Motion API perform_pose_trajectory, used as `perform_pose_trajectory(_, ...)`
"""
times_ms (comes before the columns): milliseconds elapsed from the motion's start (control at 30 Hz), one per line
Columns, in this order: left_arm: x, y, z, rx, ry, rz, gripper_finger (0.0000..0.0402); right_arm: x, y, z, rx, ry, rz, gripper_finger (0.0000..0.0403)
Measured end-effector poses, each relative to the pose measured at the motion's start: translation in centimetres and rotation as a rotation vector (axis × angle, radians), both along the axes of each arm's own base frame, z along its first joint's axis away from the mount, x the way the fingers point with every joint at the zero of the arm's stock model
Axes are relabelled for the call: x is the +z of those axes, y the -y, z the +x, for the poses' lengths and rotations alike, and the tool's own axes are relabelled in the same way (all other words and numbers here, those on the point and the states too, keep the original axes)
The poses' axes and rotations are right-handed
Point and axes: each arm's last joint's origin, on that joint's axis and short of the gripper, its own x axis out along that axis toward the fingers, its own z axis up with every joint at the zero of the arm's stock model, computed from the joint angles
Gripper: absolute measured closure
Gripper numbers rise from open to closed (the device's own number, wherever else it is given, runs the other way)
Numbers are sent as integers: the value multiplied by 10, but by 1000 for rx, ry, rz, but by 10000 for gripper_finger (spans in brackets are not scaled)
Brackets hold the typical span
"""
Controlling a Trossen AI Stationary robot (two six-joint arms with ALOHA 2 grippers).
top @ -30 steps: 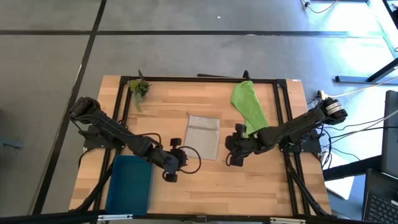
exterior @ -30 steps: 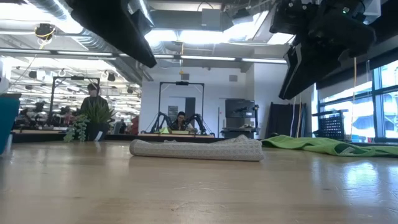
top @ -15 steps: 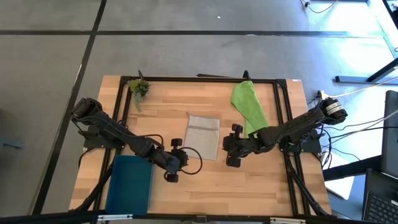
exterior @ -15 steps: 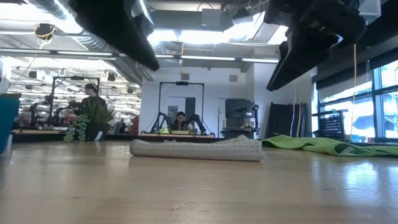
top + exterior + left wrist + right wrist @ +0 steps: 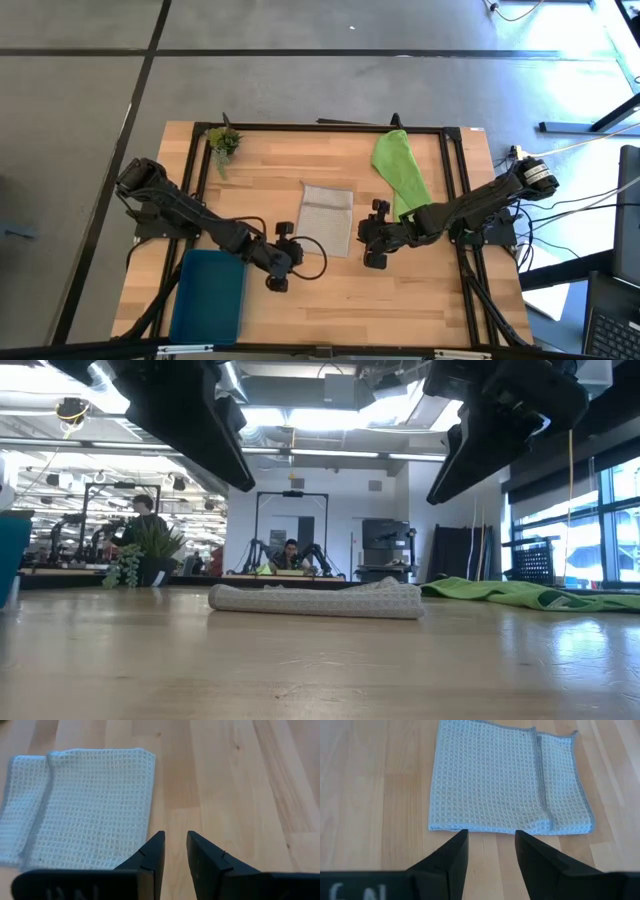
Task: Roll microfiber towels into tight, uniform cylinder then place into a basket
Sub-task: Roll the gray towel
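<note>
The light grey towel (image 5: 327,218) lies folded flat at the table's middle; it also shows in the low view (image 5: 315,600). The lime green towel (image 5: 400,172) lies spread at the far right, part of it under my right arm. The teal basket (image 5: 210,295) stands at the near left. My left gripper (image 5: 290,255) hovers by the grey towel's near left corner (image 5: 85,810), narrowly open and empty. My right gripper (image 5: 368,238) hovers at the grey towel's right edge (image 5: 505,780), open and empty, its fingers (image 5: 457,850) just short of that edge.
A small green plant sprig (image 5: 222,140) lies at the far left corner. A black frame rail (image 5: 320,127) runs along the table's far edge. Bare wood (image 5: 360,300) lies between the towel and the near edge.
My right gripper has gone a short way toward the table's left, up to the grey towel's right edge, and has tipped somewhat. My left gripper has come down a little. Both towels lie as before.
</note>
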Motion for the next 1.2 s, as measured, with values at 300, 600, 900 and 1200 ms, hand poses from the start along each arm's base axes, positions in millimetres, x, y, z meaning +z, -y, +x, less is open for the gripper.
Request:
perform_pose_trajectory(300,1,-4,2,53,19,8,295,2,-1,3,41,27,-20,240)
perform_pose_trajectory(600,-11,-7,-16,-4,-190,88,294,5,-6,8,149,63,52,240)
perform_pose_trajectory(900,-12,-1,-22,-108,-225,164,294,-15,-19,19,367,46,-23,240)
perform_pose_trajectory(1200,-27,-2,-13,-77,-238,222,297,-63,-26,39,431,-15,-166,240)
